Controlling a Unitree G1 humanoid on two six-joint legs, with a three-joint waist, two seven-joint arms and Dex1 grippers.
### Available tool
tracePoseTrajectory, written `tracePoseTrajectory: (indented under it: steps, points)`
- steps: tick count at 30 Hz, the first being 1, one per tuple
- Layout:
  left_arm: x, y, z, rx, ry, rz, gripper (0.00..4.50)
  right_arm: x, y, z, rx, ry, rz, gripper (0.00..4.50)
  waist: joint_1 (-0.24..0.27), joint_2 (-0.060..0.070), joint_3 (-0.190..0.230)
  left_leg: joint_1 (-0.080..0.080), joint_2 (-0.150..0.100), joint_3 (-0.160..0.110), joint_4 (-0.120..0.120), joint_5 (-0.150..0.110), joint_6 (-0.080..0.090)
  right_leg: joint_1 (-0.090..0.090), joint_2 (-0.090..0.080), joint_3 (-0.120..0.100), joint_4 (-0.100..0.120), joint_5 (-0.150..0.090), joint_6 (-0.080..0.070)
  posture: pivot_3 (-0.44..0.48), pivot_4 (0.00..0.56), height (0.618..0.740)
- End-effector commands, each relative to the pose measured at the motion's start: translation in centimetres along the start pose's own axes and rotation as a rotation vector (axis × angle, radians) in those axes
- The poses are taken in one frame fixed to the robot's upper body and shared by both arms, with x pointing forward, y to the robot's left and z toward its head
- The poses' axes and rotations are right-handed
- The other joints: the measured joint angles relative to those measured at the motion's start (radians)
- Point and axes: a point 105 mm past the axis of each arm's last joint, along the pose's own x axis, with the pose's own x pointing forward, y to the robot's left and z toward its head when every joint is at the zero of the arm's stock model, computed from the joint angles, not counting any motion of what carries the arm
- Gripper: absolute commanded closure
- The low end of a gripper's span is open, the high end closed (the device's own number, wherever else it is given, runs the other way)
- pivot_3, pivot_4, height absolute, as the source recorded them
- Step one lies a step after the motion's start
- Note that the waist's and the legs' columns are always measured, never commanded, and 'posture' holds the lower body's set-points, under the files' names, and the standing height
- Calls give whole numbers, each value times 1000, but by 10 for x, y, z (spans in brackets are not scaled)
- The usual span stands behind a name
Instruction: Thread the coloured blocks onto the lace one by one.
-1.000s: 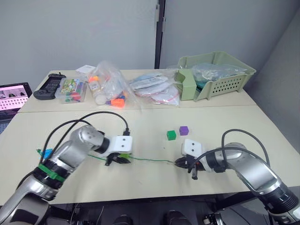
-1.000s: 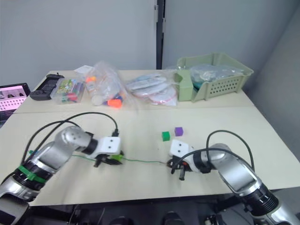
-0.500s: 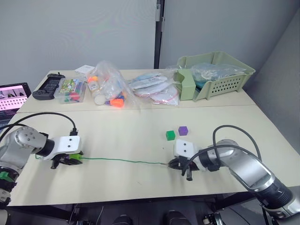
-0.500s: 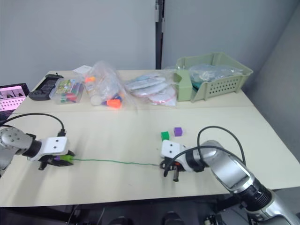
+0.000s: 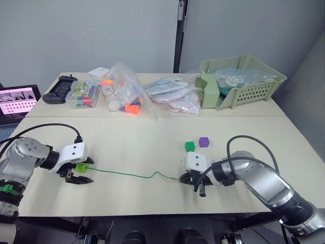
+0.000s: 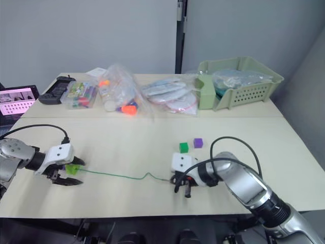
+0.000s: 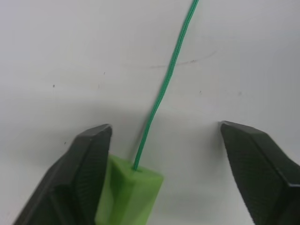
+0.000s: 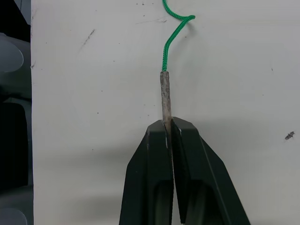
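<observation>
Fingers first: black fingers (image 7: 79, 173) of the left gripper (image 5: 80, 173) spread wide apart near the table's left front edge, one of them right against the small lime green plastic cube (image 7: 129, 194), the other well off to the side, nothing clamped. Lime cube sitting on the pale tabletop (image 5: 142, 147), threaded, with the long thin green cord (image 5: 129, 175) coming straight out of a hole in its side face. Behind that, at the far left edge, an open laptop screen (image 5: 18, 99), then a black handheld controller (image 5: 57, 88) and a clear box of coloured bits (image 5: 85, 94) along the back of the table.

Moving rightward: cord running across the bare table toward the centre, slack, with a small kink (image 5: 158, 174) just short of the right gripper. Up at the back centre, crinkled clear plastic bags with orange-capped items (image 5: 123, 95), then flat clear packets (image 5: 172, 94) beside them.

Centre right now: small dark green plastic cube (image 5: 190, 146) and small purple plastic cube (image 5: 203, 142) lying side by side, loose, just behind the right gripper (image 8: 170, 125). Right gripper down at the table, its two black fingers pressed together and pinching the cord's short stiff pale tip (image 8: 165, 93), tip poking out past the fingertips with the green braid curling away beyond. At the far right back, pale green slatted plastic basket (image 5: 249, 86) holding a clear bag.
</observation>
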Motion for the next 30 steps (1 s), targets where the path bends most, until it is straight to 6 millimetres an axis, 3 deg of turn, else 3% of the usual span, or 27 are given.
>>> tracePoseTrajectory:
  steps: [1, 3, 7, 15, 20, 30]
  points:
    - [0, -6, 57, 67, -157, -59, 8, 0, -1, 12, -33, -23, -5, 4500, 0, 0, 0, 0, 0, 0, 0, 0, 0, 0, 0, 0, 0, 0, 0, 0, 150, 740]
    - [15, -16, 81, 107, -215, -92, 8, 1, -1, 14, -32, -24, -8, 4500, 0, 0, 0, 0, 0, 0, 0, 0, 0, 0, 0, 0, 0, 0, 0, 0, 150, 740]
    - [65, -41, 123, 178, -339, -146, 8, 3, -3, 19, -32, -26, -13, 4500, 3, -1, 0, 0, -1, 0, 1, 0, 0, 1, 0, 1, 0, 0, 0, 0, 150, 740]
    - [126, -54, 153, 245, -379, -125, 8, 3, -6, 19, -19, -10, -28, 4500, 0, -1, 0, 0, -3, -3, 1, 0, 0, 1, 1, 1, 1, 0, 0, 0, 150, 740]
    - [138, -61, 156, 259, -353, -163, 8, 3, -7, 19, -14, 3, -36, 4500, -1, -1, 0, 0, -4, -3, 2, 0, 0, 1, 0, 1, 2, 0, 0, 0, 150, 740]
    - [141, -55, 158, 270, -322, -137, 3160, 2, -6, 18, -4, 5, -40, 4500, 1, -1, 0, 0, -6, -5, 2, 0, 0, 2, -1, 1, 2, 0, 0, 0, 150, 740]
